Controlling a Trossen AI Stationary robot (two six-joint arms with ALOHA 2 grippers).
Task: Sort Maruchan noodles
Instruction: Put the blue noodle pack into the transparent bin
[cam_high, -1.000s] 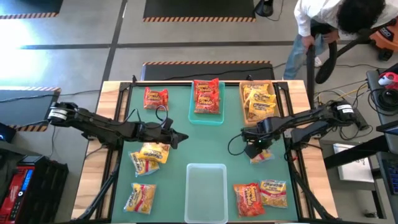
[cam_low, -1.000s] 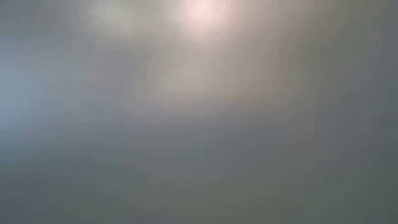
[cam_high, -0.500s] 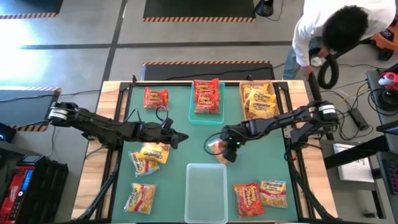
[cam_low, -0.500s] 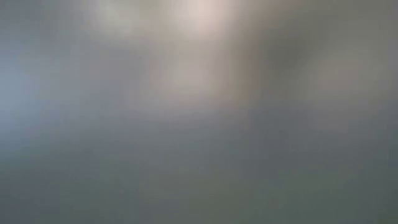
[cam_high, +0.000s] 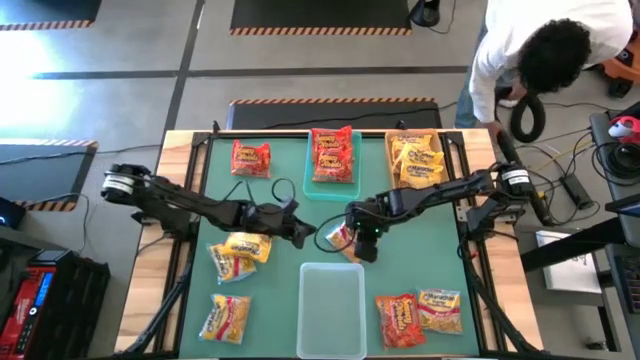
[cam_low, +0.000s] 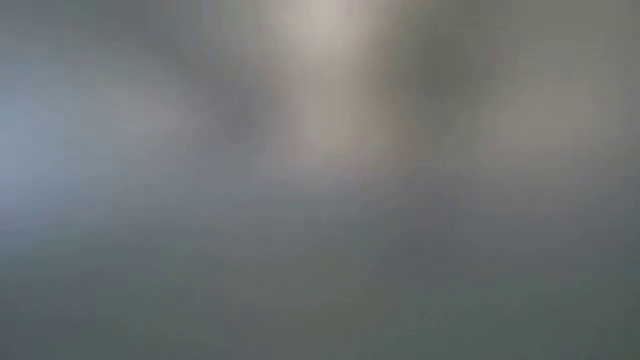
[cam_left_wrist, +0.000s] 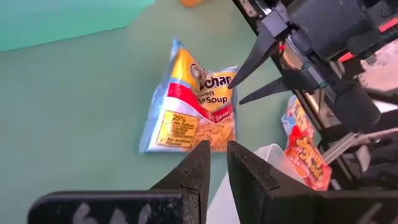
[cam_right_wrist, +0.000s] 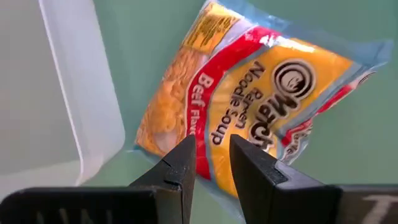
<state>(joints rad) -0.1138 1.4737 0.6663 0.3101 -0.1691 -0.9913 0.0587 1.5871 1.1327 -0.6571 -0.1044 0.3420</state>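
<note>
One Maruchan noodles packet (cam_high: 337, 238), yellow and red with a pale blue rim, is at the table's middle, just beyond the clear bin (cam_high: 332, 295). My right gripper (cam_high: 352, 242) is shut on its right-hand edge. The packet fills the right wrist view (cam_right_wrist: 261, 93) and shows in the left wrist view (cam_left_wrist: 186, 112). My left gripper (cam_high: 310, 237) is shut and points at the packet from the left, a short way off it (cam_left_wrist: 217, 146). The low view shows only blur. My right gripper pinches the packet by the edge (cam_right_wrist: 211, 167) facing the table's right, between its two fingertips (cam_left_wrist: 234, 87). The fingers slant down from the table's right side. The packet slopes down and away from them toward the left; whether its low corner (cam_left_wrist: 144, 147) touches the table I cannot tell.
A teal bin (cam_high: 312, 190) at the far middle holds red packets; a tan bin (cam_high: 390, 160) to its right holds yellow ones. Loose packets lie at the far left (cam_high: 251, 157), left (cam_high: 240, 250), near left (cam_high: 225, 318) and near right (cam_high: 420, 312). A person (cam_high: 540, 50) bends beyond the far right corner.
My right gripper has taken the packet off the table at the right, carried it toward the table's left to the middle, risen a little and rolled its wrist. My left gripper has reached right, toward the packet.
</note>
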